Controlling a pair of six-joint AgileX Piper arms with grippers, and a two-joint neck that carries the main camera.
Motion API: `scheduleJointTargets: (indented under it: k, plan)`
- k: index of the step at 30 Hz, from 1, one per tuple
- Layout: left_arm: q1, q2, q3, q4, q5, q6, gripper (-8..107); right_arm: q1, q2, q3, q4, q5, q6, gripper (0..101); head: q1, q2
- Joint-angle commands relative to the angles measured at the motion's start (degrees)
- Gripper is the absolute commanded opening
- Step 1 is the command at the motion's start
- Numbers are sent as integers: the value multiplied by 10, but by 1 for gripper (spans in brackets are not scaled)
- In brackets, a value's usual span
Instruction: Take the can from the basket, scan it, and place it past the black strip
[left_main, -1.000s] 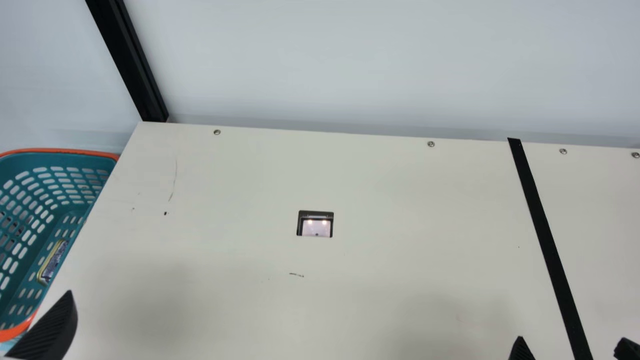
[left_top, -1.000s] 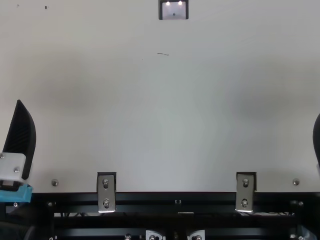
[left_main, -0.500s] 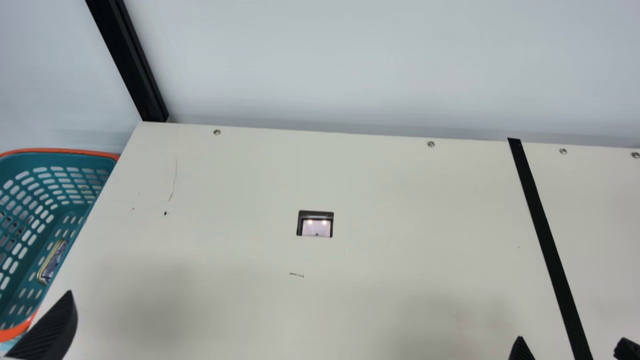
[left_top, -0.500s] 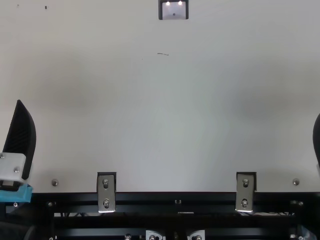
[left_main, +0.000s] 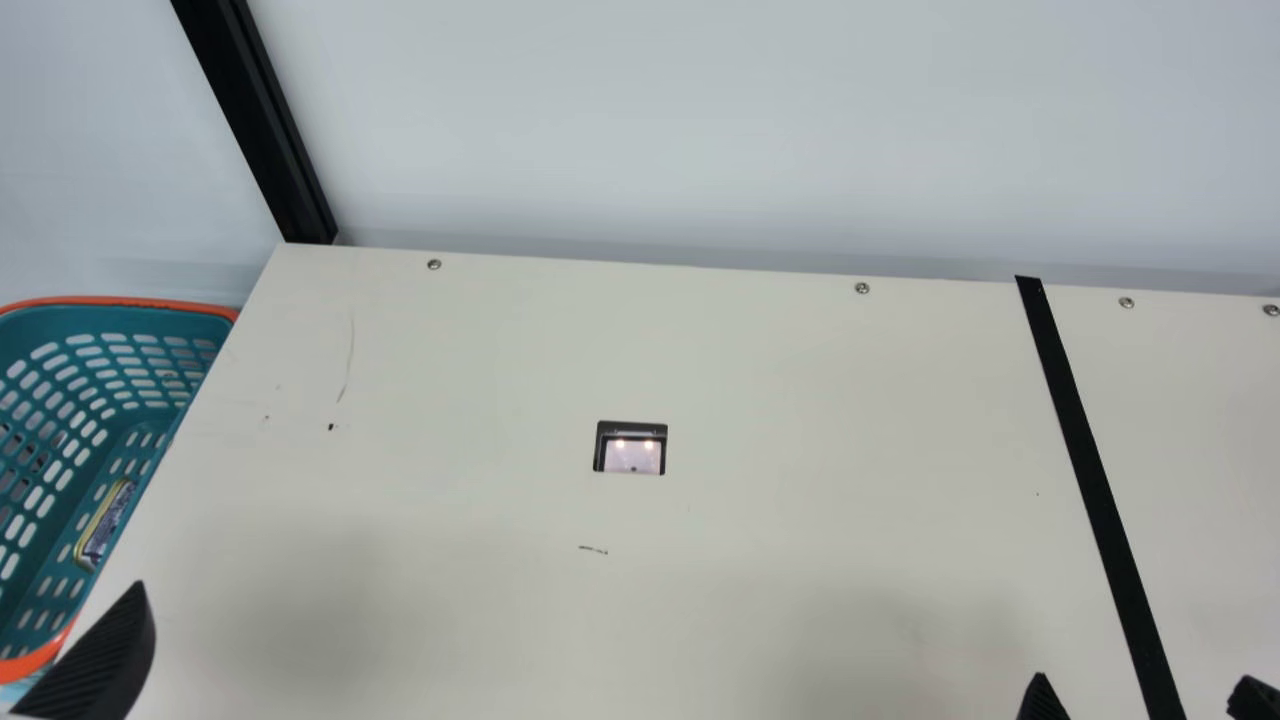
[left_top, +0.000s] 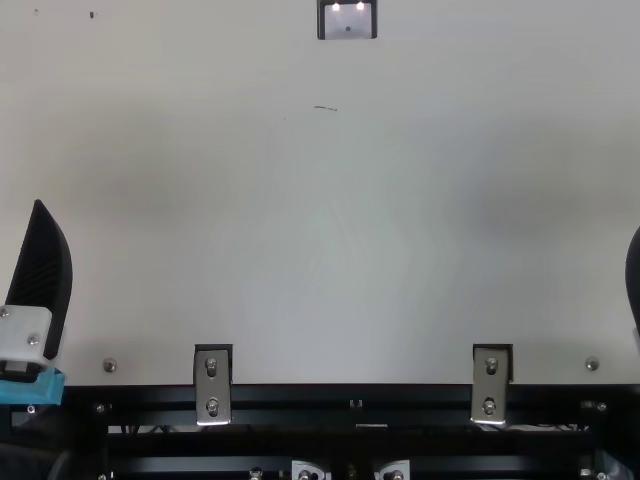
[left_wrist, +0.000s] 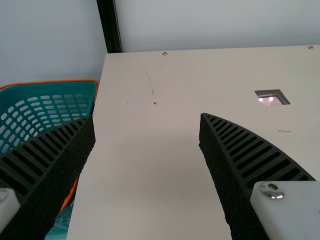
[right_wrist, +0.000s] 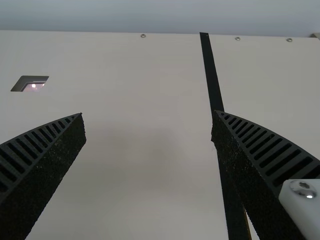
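Note:
The can (left_main: 105, 524), flat with a gold rim and dark label, lies low in the teal basket (left_main: 120, 301) at the main view's left. The scanner window (left_main: 632, 455) is lit in mid-table, and the black strip (left_main: 1086, 460) runs down the right side. My left gripper (left_main: 105, 655) hangs by the basket's near corner; in the left wrist view the left gripper (left_wrist: 147, 116) is wide open and empty. Near the table's front, my right gripper (left_main: 1145, 688) straddles the strip; in the right wrist view the right gripper (right_wrist: 148, 114) is open, holding nothing.
A black post (left_main: 262, 120) stands at the table's far left corner, before a pale wall (left_main: 650, 120). Small screws (left_main: 862, 288) line the far table edge. In the top view, metal brackets (left_top: 212, 385) sit at the near edge.

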Motion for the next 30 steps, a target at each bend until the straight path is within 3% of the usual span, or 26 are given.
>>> scheduleJointTargets:
  k: [1, 30]
  plan:
    - [0, 0, 0, 0, 0, 0, 90, 0, 0, 0, 0, 0, 0, 101, -22, 9]
    - [0, 0, 0, 0, 0, 0, 90, 0, 0, 0, 0, 0, 0, 101, -22, 9]
